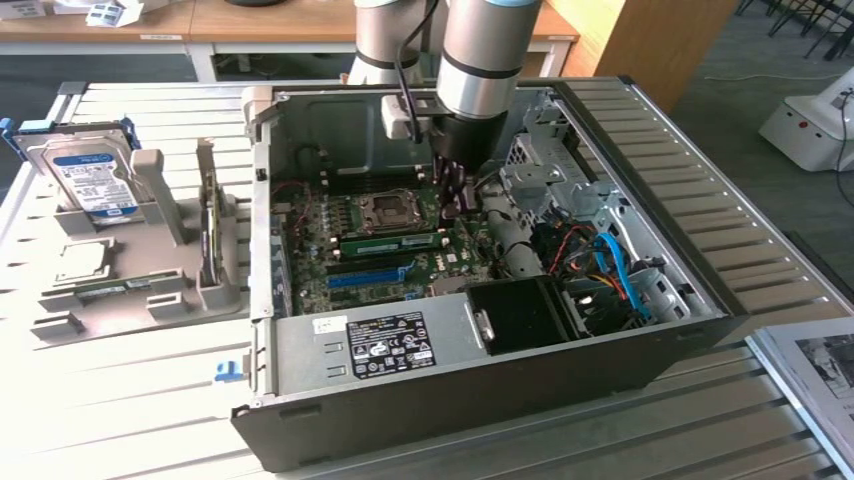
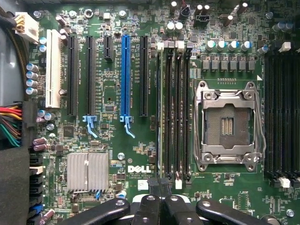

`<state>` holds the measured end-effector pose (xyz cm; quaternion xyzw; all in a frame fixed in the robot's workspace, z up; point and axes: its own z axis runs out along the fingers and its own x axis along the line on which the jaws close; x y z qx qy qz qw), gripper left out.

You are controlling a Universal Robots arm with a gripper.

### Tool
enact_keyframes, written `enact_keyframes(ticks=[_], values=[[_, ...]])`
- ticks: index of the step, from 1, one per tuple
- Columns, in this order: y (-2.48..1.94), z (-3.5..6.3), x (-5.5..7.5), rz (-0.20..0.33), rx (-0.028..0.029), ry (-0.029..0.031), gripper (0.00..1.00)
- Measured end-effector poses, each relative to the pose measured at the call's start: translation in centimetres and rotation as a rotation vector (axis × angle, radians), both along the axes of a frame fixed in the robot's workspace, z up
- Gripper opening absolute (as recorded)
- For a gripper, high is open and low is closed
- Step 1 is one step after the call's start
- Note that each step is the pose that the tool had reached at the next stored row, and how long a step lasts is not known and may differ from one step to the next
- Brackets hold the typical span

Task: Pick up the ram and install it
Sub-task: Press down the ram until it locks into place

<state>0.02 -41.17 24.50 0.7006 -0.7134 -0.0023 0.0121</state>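
**Gripper shut above seated ram**

The gripper (image 2: 161,197) hangs over the board (image 2: 112,154), fingers together and holding nothing. The ram (image 1: 390,241) already stands in its slot beside the socket (image 1: 390,208); from the wrist it's a thin green edge (image 2: 161,108), running lengthwise straight away from the fingertips, directly in line.

An open computer case (image 1: 507,330) lay on its side on a slatted table (image 1: 134,420). The robot arm (image 1: 483,60) reached down into the case, its gripper (image 1: 458,195) above the motherboard (image 1: 380,250), beside the processor socket (image 1: 390,208). A green ram (image 1: 390,240) sat seated in a slot just below that socket. Outside the case (on the exterior view's left) a grey holder (image 1: 140,290) carried a hard drive (image 1: 96,180).
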Motion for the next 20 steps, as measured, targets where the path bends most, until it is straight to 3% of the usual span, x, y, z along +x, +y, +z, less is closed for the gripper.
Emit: enact_keyframes(ticks=[20], values=[[0.18, -0.43, 0.0, 0.0, -0.0001, 0.0, 0.1]])
